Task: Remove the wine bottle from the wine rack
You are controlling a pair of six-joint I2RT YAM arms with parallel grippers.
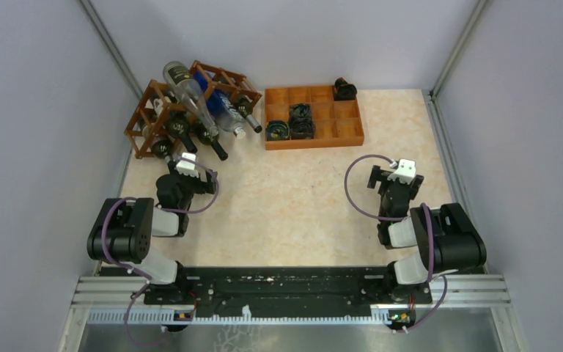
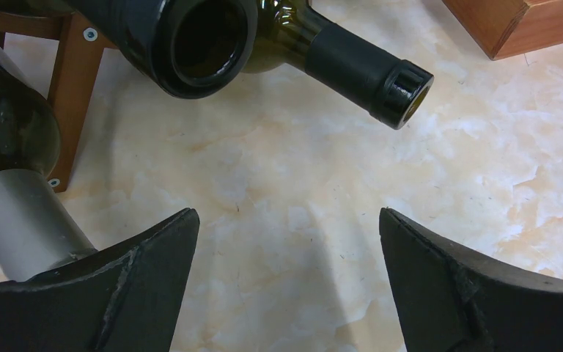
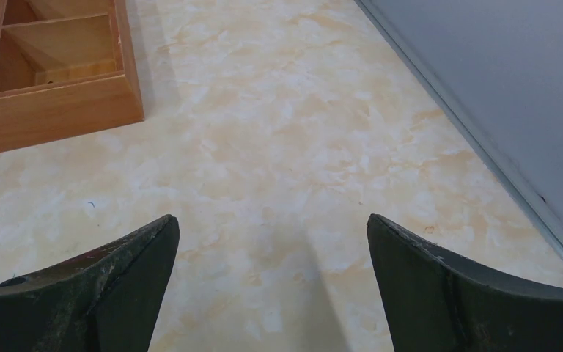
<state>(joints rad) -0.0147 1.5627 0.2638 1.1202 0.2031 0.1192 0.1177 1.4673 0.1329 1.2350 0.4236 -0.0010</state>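
The reddish-brown lattice wine rack (image 1: 149, 110) stands at the back left and holds several bottles, necks pointing front-right. A clear bottle (image 1: 188, 94) lies slanted on top; dark bottles (image 1: 209, 136) fill lower cells. My left gripper (image 1: 183, 163) is open and empty just in front of the rack. In the left wrist view its gripper (image 2: 286, 220) is low over bare table, with a dark open-mouthed bottle neck (image 2: 205, 40), a black-capped neck (image 2: 366, 70) and a grey-capped neck (image 2: 22, 220) just ahead. My right gripper (image 1: 405, 170) is open and empty, far from the rack, as its wrist view (image 3: 273, 224) shows.
An orange-brown compartment tray (image 1: 348, 136) sits at the back centre with black coiled items (image 1: 300, 117) inside; its corner also shows in the right wrist view (image 3: 51, 110). A rack slat (image 2: 77, 81) stands left of my left fingers. Grey walls enclose the table (image 1: 293, 198).
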